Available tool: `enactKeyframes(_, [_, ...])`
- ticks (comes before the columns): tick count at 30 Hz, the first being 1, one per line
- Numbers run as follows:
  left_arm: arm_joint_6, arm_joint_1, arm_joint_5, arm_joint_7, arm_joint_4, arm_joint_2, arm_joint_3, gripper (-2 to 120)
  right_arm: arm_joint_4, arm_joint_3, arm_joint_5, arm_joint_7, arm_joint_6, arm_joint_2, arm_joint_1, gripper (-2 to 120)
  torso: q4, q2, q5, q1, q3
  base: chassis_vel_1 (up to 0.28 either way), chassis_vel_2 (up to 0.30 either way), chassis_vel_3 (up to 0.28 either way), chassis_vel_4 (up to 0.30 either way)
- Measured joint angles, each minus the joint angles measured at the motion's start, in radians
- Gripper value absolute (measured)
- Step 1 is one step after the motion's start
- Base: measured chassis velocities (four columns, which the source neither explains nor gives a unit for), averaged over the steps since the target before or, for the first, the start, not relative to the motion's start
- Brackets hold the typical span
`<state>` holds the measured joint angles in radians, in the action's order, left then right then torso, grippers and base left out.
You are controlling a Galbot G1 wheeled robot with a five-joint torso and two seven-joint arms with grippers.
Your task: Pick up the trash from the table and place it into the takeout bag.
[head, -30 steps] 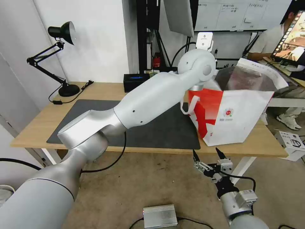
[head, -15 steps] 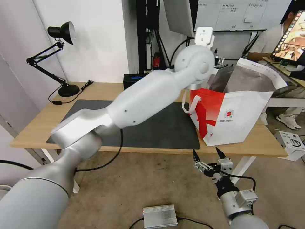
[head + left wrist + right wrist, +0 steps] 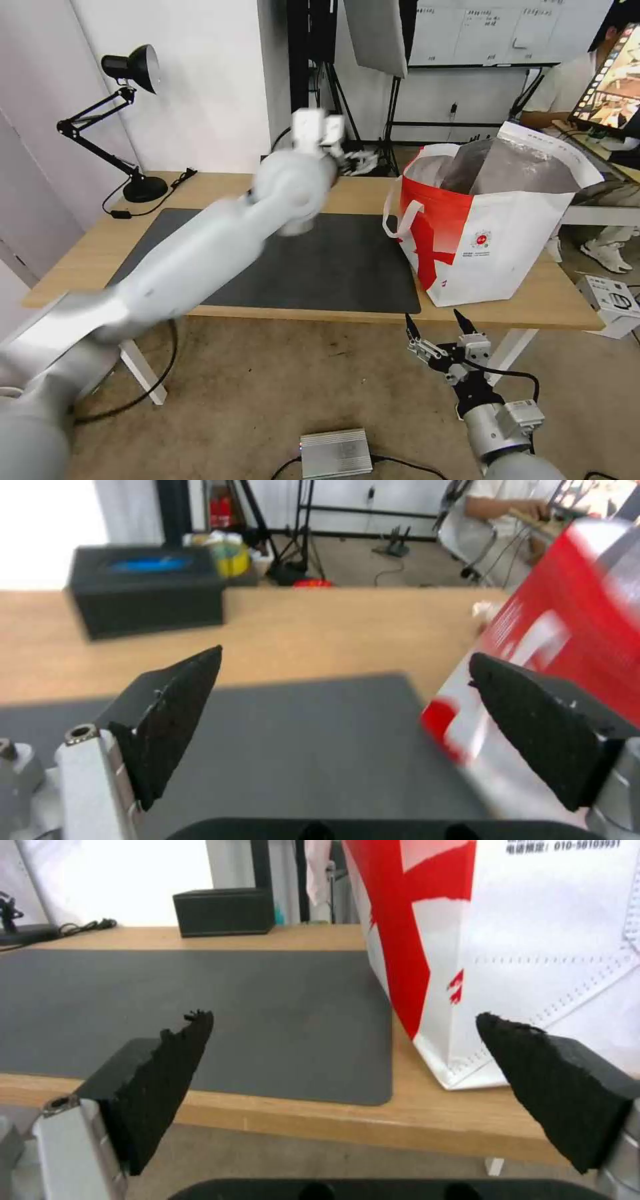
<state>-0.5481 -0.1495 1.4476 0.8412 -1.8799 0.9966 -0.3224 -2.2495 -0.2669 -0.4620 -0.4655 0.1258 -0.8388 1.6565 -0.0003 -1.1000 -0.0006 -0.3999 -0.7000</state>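
Observation:
The takeout bag (image 3: 493, 230), red and white with foil lining, stands open at the right end of the table (image 3: 220, 190). My left arm is a blur over the dark mat (image 3: 333, 267). Its gripper (image 3: 357, 162) hangs to the left of the bag's rim. In the left wrist view that gripper (image 3: 344, 656) is open with nothing in it, and the bag (image 3: 573, 645) is beside it. A small white bit (image 3: 483, 610) lies by the bag's far corner; I cannot tell whether it is trash. My right gripper (image 3: 433, 319) waits open below the table's front edge, facing the bag (image 3: 533, 955).
A black box with a blue top (image 3: 147, 592) sits at the table's back edge. A black desk lamp (image 3: 142, 189) stands at the back left corner. A silver box (image 3: 335, 453) and a white carton (image 3: 610, 300) lie on the floor.
My left arm has pulled away from the bag's mouth and swung left over the mat. The right arm has stayed put.

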Motion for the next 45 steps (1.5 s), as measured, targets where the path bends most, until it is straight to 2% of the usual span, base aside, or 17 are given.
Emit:
enactKeyframes(2, [0.005, -0.076, -0.036, -0.04, -0.057, -0.089, 0.05, 100, -0.001, 0.0, 0.0, -0.001, -0.002, 0.007, -0.004, 100, 0.001, 0.0, -0.0002, 0.0, 0.0, 0.0, 0.0, 0.0, 0.0])
enactKeyframes(3, [0.012, -0.129, -0.056, -0.068, -0.084, -0.131, 0.091, 100, -0.002, 0.001, 0.0, -0.001, -0.003, 0.008, -0.007, 100, 0.0008, 0.0, 0.0, 0.0, 0.0, 0.0, 0.0, 0.0, 0.0])
enactKeyframes(5, [0.016, -0.16, -0.066, -0.081, -0.095, -0.151, 0.116, 100, -0.002, 0.002, 0.0, -0.002, -0.004, 0.008, -0.008, 100, 0.0007, 0.0, -0.0001, 0.0, 0.0, 0.0, 0.0, 0.0, 0.0])
enactKeyframes(6, [0.029, -0.241, -0.097, -0.117, -0.116, -0.187, 0.182, 100, -0.002, 0.007, -0.001, -0.002, -0.006, 0.008, -0.014, 100, -0.0001, 0.0, 0.0, 0.0, 0.0, 0.0, 0.0, 0.0, 0.0])
enactKeyframes(7, [0.051, -0.45, -0.154, -0.183, -0.172, -0.253, 0.347, 100, -0.002, 0.024, -0.001, -0.002, -0.018, 0.009, -0.03, 100, 0.0008, 0.0, 0.0001, 0.0, 0.0, 0.0, 0.0, 0.0, 0.0])
enactKeyframes(8, [0.051, -0.45, -0.154, -0.183, -0.172, -0.253, 0.347, 100, -0.002, 0.024, -0.001, -0.002, -0.018, 0.009, -0.03, 100, 0.0008, 0.0, 0.0001, 0.0, 0.0, 0.0, 0.0, 0.0, 0.0])
enactKeyframes(9, [0.088, -0.598, -0.216, -0.252, -0.205, -0.291, 0.45, 100, 0.002, 0.029, 0.0, -0.001, -0.019, 0.004, -0.033, 100, 0.0003, 0.0, 0.0005, 0.0, 0.0, 0.0, 0.0, 0.0, 0.0])
enactKeyframes(10, [0.102, -0.656, -0.24, -0.279, -0.217, -0.297, 0.489, 100, 0.003, 0.029, 0.001, -0.001, -0.019, 0.002, -0.034, 100, 0.0005, 0.0, 0.0003, 0.0, 0.0, 0.0, 0.0, 0.0, 0.0])
enactKeyframes(11, [0.102, -0.656, -0.24, -0.279, -0.217, -0.297, 0.489, 100, 0.003, 0.029, 0.001, -0.001, -0.019, 0.002, -0.034, 100, 0.0005, 0.0, 0.0003, 0.0, 0.0, 0.0, 0.0, 0.0, 0.0])
enactKeyframes(14, [0.146, -0.79, -0.304, -0.31, -0.241, -0.29, 0.562, 100, 0.003, 0.023, 0.008, -0.001, -0.019, -0.01, -0.022, 100, 0.0002, 0.0, 0.0004, 0.0, 0.0, 0.0, 0.0, 0.0, 0.0])
enactKeyframes(19, [0.196, -0.887, -0.36, -0.35, -0.254, -0.265, 0.622, 100, 0.003, 0.022, 0.021, 0.0, -0.019, -0.023, -0.021, 100, 0.0001, 0.0, 0.0006, 0.0, 0.0, 0.0, 0.0, 0.0, 0.0])
enactKeyframes(21, [0.238, -0.949, -0.414, -0.393, -0.251, -0.248, 0.662, 100, 0.003, 0.023, 0.029, 0.001, -0.019, -0.031, -0.02, 100, 0.0002, 0.0, 0.0004, 0.0, 0.0, 0.0, 0.0, 0.0, 0.0])
enactKeyframes(25, [0.288, -1.017, -0.466, -0.433, -0.247, -0.232, 0.704, 100, 0.001, 0.023, 0.038, 0.002, -0.019, -0.039, -0.011, 100, 0.0003, 0.0, 0.0007, 0.0, 0.0, 0.0, 0.0, 0.0, 0.0])
enactKeyframes(33, [0.343, -1.133, -0.552, -0.461, -0.247, -0.177, 0.747, 100, -0.001, 0.016, 0.045, 0.003, -0.016, -0.049, 0.003, 100, 0.0003, 0.0, 0.0006, 0.0, 0.0, 0.0, 0.0, 0.0, 0.0])
enactKeyframes(37, [0.392, -1.183, -0.597, -0.482, -0.234, -0.153, 0.763, 100, 0.002, 0.014, 0.048, 0.003, -0.016, -0.05, 0.003, 100, 0.0002, 0.0, 0.0006, 0.0, 0.0, 0.0, 0.0, 0.0, 0.0])
enactKeyframes(40, [0.455, -1.228, -0.636, -0.51, -0.208, -0.141, 0.784, 100, 0.003, 0.015, 0.051, 0.003, -0.016, -0.052, 0.004, 100, 0.0002, 0.0, 0.0006, 0.0, 0.0, 0.0, 0.0, 0.0, 0.0])
enactKeyframes(45, [0.509, -1.276, -0.682, -0.534, -0.189, -0.125, 0.8, 100, 0.007, 0.016, 0.053, 0.003, -0.016, -0.057, 0.003, 100, 0.0002, 0.0, 0.0006, 0.0, 0.0, 0.0, 0.0, 0.0, 0.0])
